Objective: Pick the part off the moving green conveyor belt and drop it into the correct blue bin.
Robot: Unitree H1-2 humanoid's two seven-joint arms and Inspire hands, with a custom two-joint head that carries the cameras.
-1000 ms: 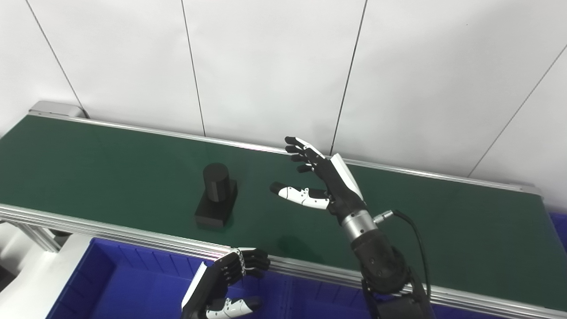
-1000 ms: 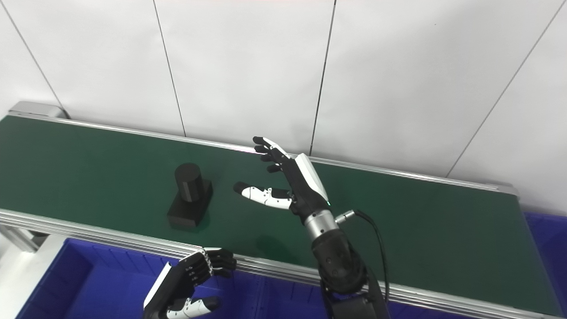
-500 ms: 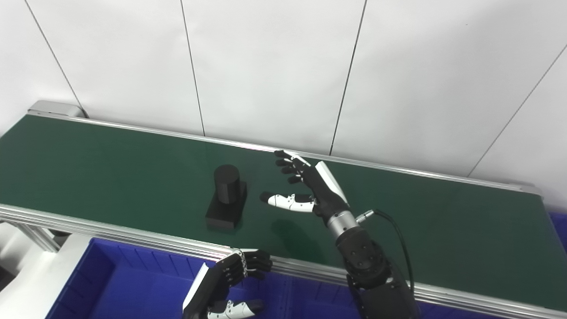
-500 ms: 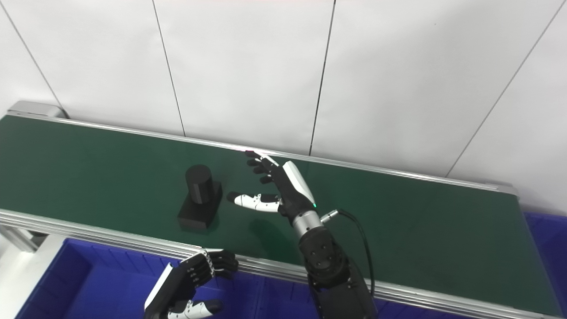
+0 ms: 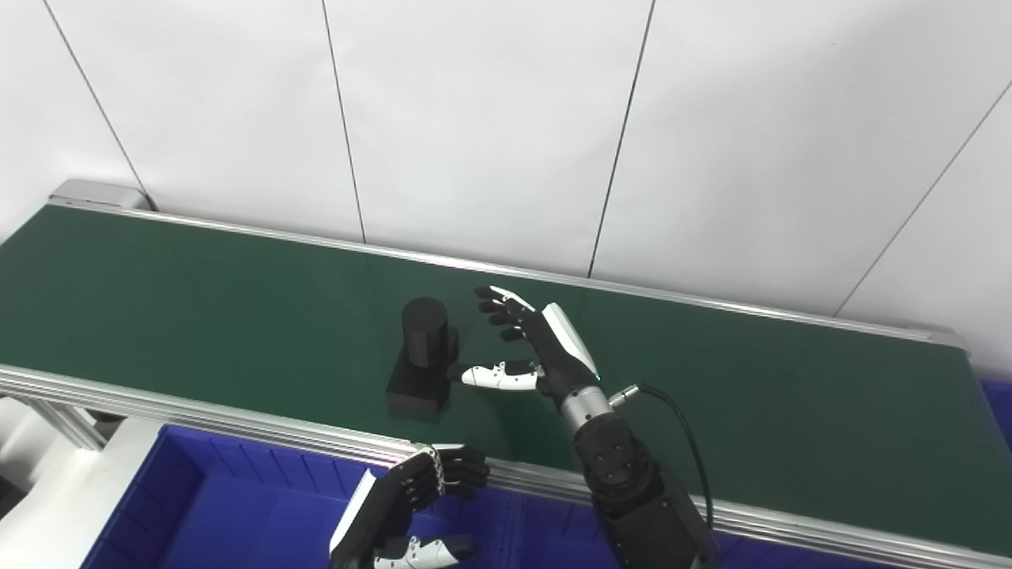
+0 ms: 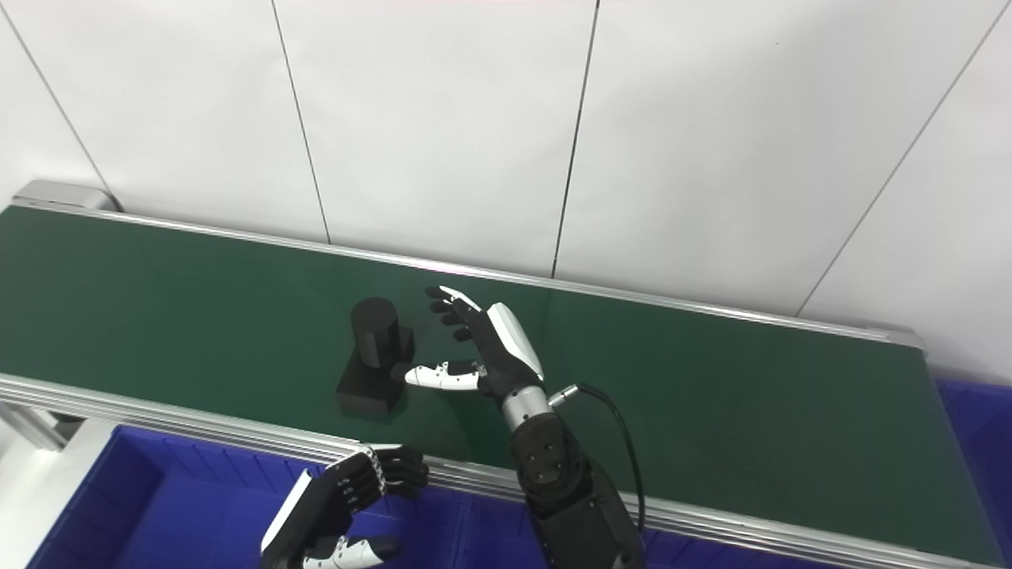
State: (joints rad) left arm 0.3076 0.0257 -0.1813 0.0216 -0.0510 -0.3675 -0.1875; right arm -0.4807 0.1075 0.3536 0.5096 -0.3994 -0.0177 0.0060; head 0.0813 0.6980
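Black part [image 5: 421, 359], cylinder on block base, sits upright on green conveyor belt [image 5: 198, 300]. Right hand [image 5: 528, 348] just beside it, fingers spread wide, thumb tip at base. Left hand [image 5: 407, 506] half-curled, empty, over blue bin [image 5: 237, 506].

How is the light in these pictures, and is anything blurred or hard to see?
Left eye view: even light, sharp picture; the belt has a soft sheen, and the black part shows little surface detail. Right eye view: the same; a faint shadow lies on the belt under the right robot hand, and the left robot hand is cut by the bottom edge over the blue bin.
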